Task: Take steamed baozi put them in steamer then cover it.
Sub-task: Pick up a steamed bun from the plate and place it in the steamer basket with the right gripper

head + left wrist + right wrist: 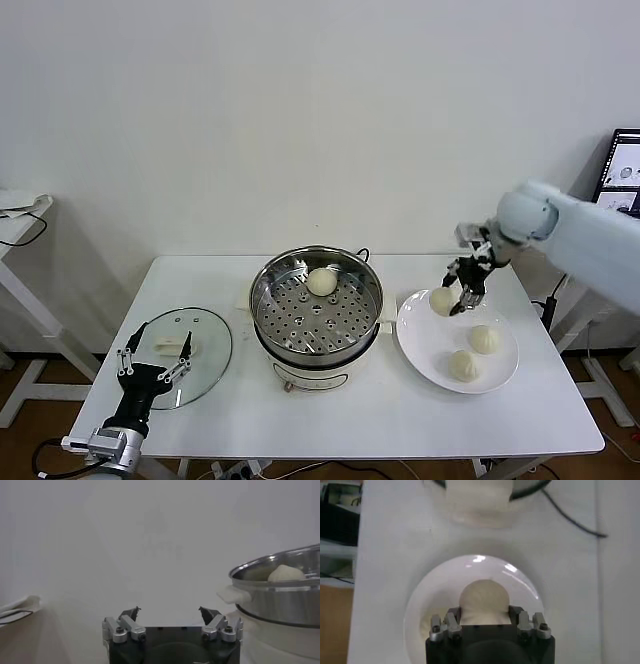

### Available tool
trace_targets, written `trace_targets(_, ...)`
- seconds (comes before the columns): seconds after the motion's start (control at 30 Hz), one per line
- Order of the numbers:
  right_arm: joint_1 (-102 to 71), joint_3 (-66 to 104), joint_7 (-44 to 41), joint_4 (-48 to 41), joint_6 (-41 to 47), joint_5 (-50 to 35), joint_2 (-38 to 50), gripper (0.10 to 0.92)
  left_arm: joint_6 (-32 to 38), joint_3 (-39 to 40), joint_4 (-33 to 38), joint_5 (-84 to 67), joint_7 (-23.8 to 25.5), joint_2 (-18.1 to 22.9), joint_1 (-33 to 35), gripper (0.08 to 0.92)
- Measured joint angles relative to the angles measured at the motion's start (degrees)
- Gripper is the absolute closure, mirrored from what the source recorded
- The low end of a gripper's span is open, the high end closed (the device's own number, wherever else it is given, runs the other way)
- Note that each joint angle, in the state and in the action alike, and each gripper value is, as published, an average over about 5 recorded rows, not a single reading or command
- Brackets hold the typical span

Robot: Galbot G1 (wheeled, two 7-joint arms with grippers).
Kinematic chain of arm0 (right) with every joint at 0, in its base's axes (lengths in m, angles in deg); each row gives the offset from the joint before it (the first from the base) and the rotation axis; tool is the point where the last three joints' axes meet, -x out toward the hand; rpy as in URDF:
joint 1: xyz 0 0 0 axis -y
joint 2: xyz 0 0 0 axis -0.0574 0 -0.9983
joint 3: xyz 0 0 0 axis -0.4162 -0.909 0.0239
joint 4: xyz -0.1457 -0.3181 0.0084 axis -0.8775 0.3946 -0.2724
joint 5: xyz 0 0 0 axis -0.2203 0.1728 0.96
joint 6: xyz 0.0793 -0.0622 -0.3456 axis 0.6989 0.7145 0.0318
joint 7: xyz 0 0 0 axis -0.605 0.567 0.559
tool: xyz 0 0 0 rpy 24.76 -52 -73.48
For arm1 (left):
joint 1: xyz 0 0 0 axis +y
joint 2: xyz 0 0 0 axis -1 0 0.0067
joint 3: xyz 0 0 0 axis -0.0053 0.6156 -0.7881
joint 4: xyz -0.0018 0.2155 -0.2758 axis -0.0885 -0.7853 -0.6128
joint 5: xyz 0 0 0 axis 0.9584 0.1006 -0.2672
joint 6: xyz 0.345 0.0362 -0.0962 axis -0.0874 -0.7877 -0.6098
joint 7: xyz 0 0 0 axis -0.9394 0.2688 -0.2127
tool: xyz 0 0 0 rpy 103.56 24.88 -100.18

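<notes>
Gripping now: right gripper [462,297] pinches one bun [443,301] between its jaws, above the left rim of the plate [420,345].
Right arm pose: white arm reaches in from the right edge of the bench, wrist bent down, gripper pointing down and left towards the plate.
Right wrist view: fingers [516,615] press on both sides of the held bun [484,601]; plate [520,585] lies below it, and the cream base of the steamer [477,500] shows at the frame's edge.
Left arm pose: left gripper [154,358] is parked near the front left corner of the bench, jaws spread wide with nothing between them, over the near part of the glass lid [205,340].
Left wrist view: left gripper [171,614] points level along the bench top, both fingertips [132,612] well apart; steamer [280,595] is off to one side.
Steamer: shiny steel pot [316,303] on a cream base, in the middle of the bench, uncovered, perforated tray visible inside.
Bun in steamer: one round cream-white bun [321,282] sits on the tray towards the back rim; its top shows over the rim [285,572] from the left wrist.
Buns on plate: two smooth cream buns, one [484,338] near the right side, one [461,365] near the front.
Plate: flat, white, round, just beside the steamer, towards the right edge.
Lid: flat on the bench left of the steamer, knob [172,346] up.
Bench: white top [360,420].
</notes>
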Motion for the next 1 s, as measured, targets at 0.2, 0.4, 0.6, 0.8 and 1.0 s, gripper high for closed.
trace_targets(0.2, 8.26, -5.41, 1.96, 5.21, 4.36, -7.0, -2.43, 0.389, 0.07, -0.02, 0.61, -0.04, 0.06, -0.07, -0.04, 0.177)
trace_targets(0.4, 11.11, -7.26, 4.75, 7.25, 8.89, -11.8, -8.21, 0.388, 0.19, -0.32, 0.94, -0.1, 0.1, -0.05, -0.12, 0.177)
trace_targets(0.6, 10.55, -6.92, 6.93, 6.12, 11.95, -14.27, -16.25, 0.381, 0.21, -1.04, 1.06, -0.32, 0.17, 0.06, -0.25, 0.177)
trace_targets(0.8, 8.58, -5.96, 7.45, 2.42, 13.04, -14.96, -24.52, 0.381, 0.2, -1.83, 0.83, -0.7, 0.36, 0.02, -0.39, 0.177)
trace_targets(1.0, 5.17, -4.88, 7.06, -3.29, 13.05, -13.52, -31.57, 0.381, 0.14, -2.39, 0.85, -0.92, 0.44, -0.05, -0.45, 0.177)
